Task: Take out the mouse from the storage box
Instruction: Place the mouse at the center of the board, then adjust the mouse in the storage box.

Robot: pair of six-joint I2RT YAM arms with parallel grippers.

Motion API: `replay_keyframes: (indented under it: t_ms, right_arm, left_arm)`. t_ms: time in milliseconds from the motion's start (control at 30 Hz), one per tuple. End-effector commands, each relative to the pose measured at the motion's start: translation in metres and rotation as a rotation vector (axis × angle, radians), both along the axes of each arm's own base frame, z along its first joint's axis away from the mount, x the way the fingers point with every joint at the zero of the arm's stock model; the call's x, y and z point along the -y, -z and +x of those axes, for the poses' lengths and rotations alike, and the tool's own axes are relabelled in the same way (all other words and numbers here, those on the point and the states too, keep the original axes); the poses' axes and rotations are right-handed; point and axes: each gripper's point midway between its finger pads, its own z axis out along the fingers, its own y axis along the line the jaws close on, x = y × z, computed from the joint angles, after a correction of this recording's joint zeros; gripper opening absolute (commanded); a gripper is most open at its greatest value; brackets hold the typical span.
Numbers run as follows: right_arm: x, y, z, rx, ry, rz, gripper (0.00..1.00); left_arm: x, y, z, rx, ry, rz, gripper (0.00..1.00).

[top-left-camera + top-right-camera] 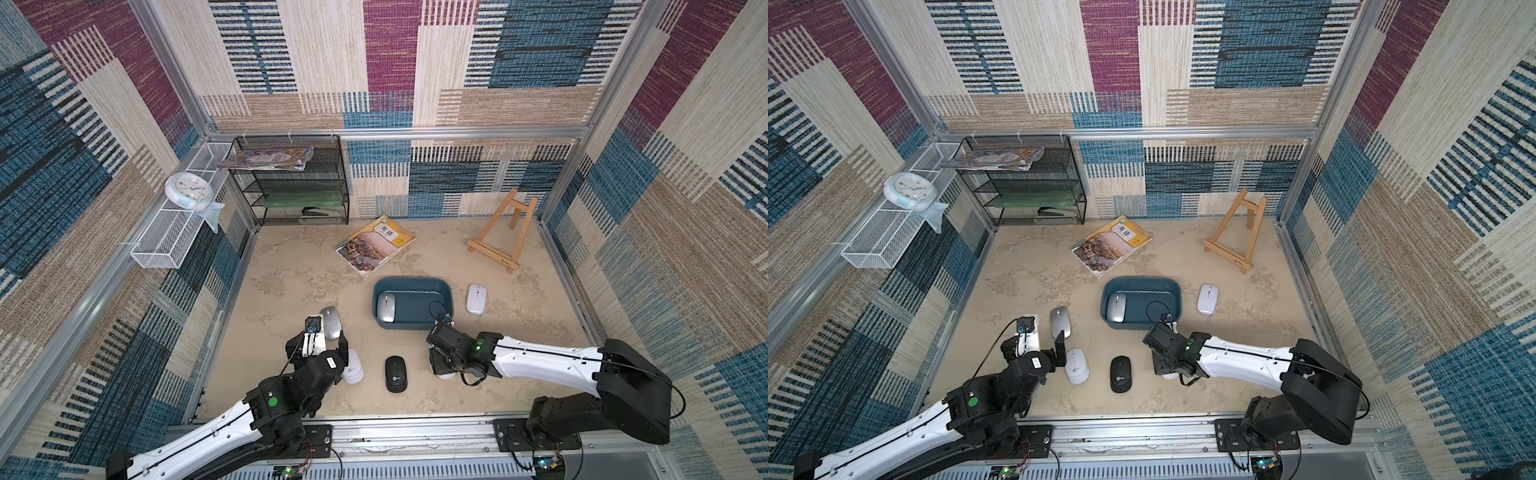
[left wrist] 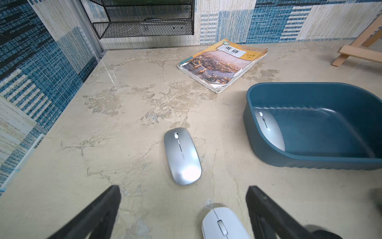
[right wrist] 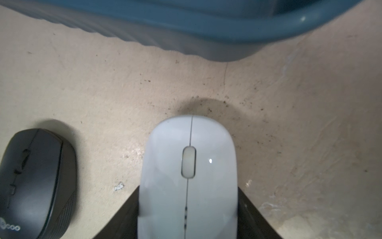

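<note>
The storage box (image 1: 411, 282) (image 2: 310, 85), a teal tub, sits mid-table. One silver mouse (image 1: 385, 306) (image 2: 268, 130) lies inside it against its left wall. In front of the box's near wall (image 3: 206, 27), my right gripper (image 3: 188, 191) is shut on a white mouse (image 3: 188, 165) (image 1: 446, 375), one black finger on each side. I cannot tell whether that mouse touches the table. My left gripper (image 2: 183, 188) (image 1: 316, 345) hangs open left of the box, holding nothing. It is above a white mouse (image 2: 225, 223) and just in front of a silver mouse (image 2: 182, 155) on the table.
A black mouse (image 1: 395, 373) (image 3: 37, 180) lies between the arms. A pale mouse (image 1: 476, 298) lies right of the box. Behind the box are a book (image 1: 375, 245), a wooden easel (image 1: 503, 232) and a black mesh rack (image 1: 291, 183). A white wire basket (image 1: 174, 232) hangs on the left wall.
</note>
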Motion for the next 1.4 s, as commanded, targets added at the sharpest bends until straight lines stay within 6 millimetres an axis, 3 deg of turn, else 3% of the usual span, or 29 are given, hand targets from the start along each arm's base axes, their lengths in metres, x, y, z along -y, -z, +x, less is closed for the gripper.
replay_keyframes:
  t_ms: [0,133,333,533,667,767,867,1067,1133,1367]
  right_arm:
    - [-0.003,-0.001,0.004,0.02,0.013,0.014,0.46]
    - [0.0,0.001,0.005,0.018,0.023,-0.008,0.63]
    - [0.004,-0.005,0.009,0.044,0.037,-0.02,0.76]
    - [0.006,-0.023,0.016,0.099,0.033,-0.026,0.77]
    - [0.01,-0.05,0.027,0.191,0.023,-0.035,0.77]
    - [0.026,-0.075,0.04,0.304,0.079,-0.062,0.77]
    - [0.038,-0.096,0.05,0.417,0.091,-0.098,0.79]
    - [0.064,-0.117,0.071,0.632,0.147,-0.222,0.81]
    - [0.073,-0.12,0.077,0.674,0.2,-0.243,0.85]
    - [0.078,-0.108,0.088,0.687,0.229,-0.235,0.86]
  left_arm:
    - [0.0,-0.008,0.003,0.029,-0.017,-0.027,0.99]
    - [0.0,-0.008,0.003,0.029,-0.019,-0.027,0.99]
    - [0.002,-0.007,0.004,0.025,-0.018,-0.021,0.99]
    - [0.005,-0.005,0.006,0.016,-0.011,-0.005,0.99]
    - [0.017,-0.001,0.009,-0.007,0.027,0.024,0.99]
    - [0.023,0.001,0.012,-0.048,0.034,0.067,0.99]
    - [0.035,-0.004,0.017,-0.077,0.049,0.071,0.99]
    - [0.073,-0.019,0.035,-0.154,0.096,0.019,0.99]
    - [0.085,-0.016,0.043,-0.217,0.103,0.023,0.99]
    - [0.125,-0.003,0.07,-0.461,0.097,0.115,0.99]
